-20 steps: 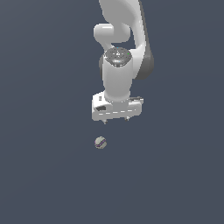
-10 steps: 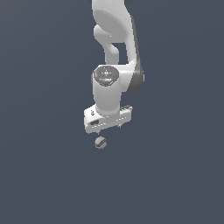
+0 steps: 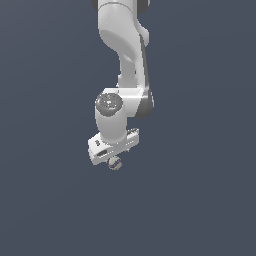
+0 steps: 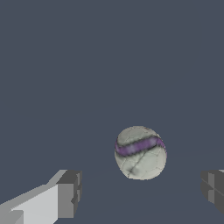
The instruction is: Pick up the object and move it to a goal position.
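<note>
From my station, the biggest thing I see is the dark blue-grey ground [image 3: 200, 200], flat and uniform across both cameras. Next in size is the white Panda arm [image 3: 122, 45], which enters the exterior view at twelve o'clock and reaches down toward the centre, its wrist joint showing a round grey cap [image 3: 109, 103] facing the camera.

Below the wrist sits the white gripper [image 3: 114, 159], at roughly six o'clock from that cap. Through the wrist camera I see its jaws spread wide: one dark grey fingertip [image 4: 70, 192] and the other [image 4: 213, 189] stand well apart, and neither touches anything.

Smallest is the ball [image 4: 140, 152], whitish-grey with a purple stripe [image 4: 138, 146] curving across its upper half. In the wrist view it lies between the two fingertips, about midway, with clear ground showing on both sides of it. In the exterior view the ball [image 3: 115, 163] peeks out just under the gripper body, at about six o'clock from the gripper's centre, partly hidden by it. I cannot tell from either camera whether the fingertips have reached the ball's height.
</note>
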`<state>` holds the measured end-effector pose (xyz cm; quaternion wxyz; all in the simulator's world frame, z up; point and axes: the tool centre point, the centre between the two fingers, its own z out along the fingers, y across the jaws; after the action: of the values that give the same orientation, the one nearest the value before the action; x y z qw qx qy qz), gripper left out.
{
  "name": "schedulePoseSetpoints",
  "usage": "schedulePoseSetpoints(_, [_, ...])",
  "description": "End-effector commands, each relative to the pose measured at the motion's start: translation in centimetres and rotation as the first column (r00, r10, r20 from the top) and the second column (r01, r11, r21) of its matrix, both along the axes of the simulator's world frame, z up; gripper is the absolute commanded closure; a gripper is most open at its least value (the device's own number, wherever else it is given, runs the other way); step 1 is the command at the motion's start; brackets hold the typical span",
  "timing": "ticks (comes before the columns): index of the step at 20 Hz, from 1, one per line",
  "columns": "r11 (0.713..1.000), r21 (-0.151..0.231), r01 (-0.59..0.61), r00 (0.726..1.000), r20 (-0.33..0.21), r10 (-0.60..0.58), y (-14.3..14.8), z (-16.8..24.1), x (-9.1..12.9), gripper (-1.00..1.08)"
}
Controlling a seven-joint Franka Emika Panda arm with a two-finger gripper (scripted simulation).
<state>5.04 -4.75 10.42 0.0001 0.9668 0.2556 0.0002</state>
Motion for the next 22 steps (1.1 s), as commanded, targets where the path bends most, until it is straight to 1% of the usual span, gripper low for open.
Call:
schedulePoseSetpoints(1, [0.999, 0.0, -0.033, 0.999, 0.0, 0.033, -0.5, -0.7, 0.2, -0.92])
schedulePoseSetpoints(7, [0.997, 0.0, -0.073, 0.997, 0.0, 0.073, -1.3, -1.6, 0.5, -0.92])
schedulePoseSetpoints(14, [0.997, 0.0, -0.074, 0.997, -0.001, 0.074, -1.4, -2.1, 0.5, -0.92])
schedulePoseSetpoints(22, [0.997, 0.0, -0.078, 0.997, -0.001, 0.078, -1.4, -5.7, 0.4, -0.92])
